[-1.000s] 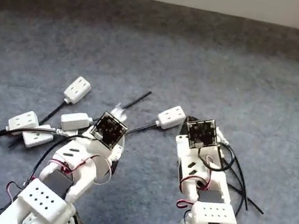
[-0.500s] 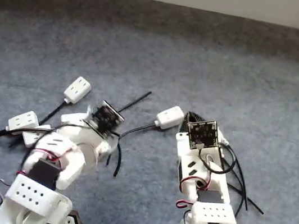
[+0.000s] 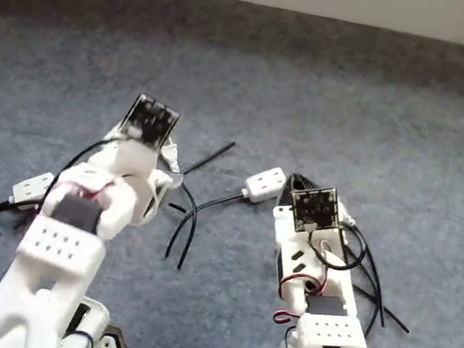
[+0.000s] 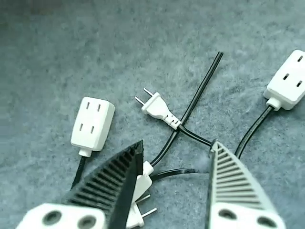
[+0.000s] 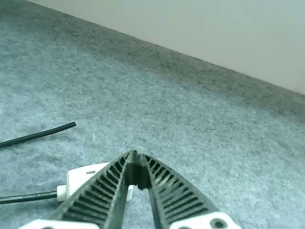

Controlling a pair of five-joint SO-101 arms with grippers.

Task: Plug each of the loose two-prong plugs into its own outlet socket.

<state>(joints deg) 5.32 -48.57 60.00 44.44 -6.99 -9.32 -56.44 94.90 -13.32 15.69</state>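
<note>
White plug (image 4: 156,108) on carpet (image 4: 66,43), left fingers (image 4: 221,167) apart (hovering above)

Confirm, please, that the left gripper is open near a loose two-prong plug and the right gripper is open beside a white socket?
The right gripper is shut, not open, as the right wrist view shows. The left gripper is open near a loose two-prong plug, and the right one is beside a white socket.
</note>
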